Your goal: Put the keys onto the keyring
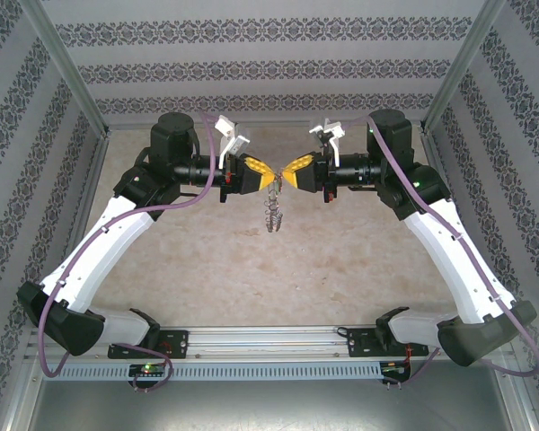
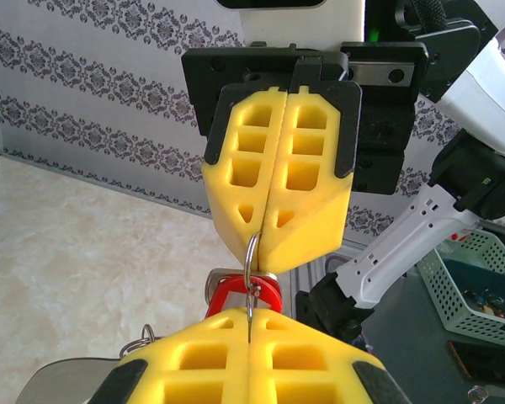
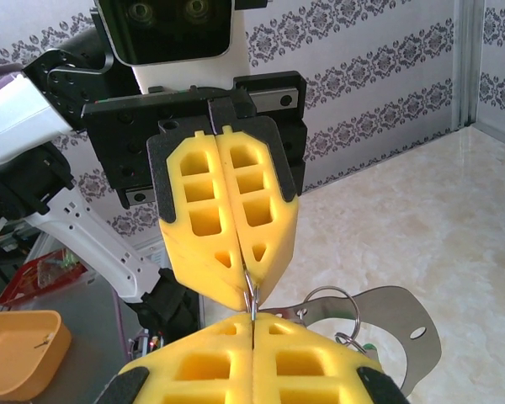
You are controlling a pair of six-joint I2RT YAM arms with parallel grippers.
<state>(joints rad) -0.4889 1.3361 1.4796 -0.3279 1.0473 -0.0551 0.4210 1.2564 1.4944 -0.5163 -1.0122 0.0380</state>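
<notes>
My left claw (image 1: 268, 179) and right claw (image 1: 291, 171) met tip to tip above the bench (image 1: 359, 260), both pinching the keyring (image 1: 273, 215), which hung straight below; the red-tagged key (image 2: 245, 292) dangled beside the pinch.

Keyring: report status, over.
Both shut: left gripper, right gripper, tip to tip, pinching one small ring. Red tag at the tips; keyring dangling underneath. Nothing blocking.

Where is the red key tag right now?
Centre of the left wrist view: the red key tag sits between the left gripper and right gripper tips, behind the small silver ring both pinch.
</notes>
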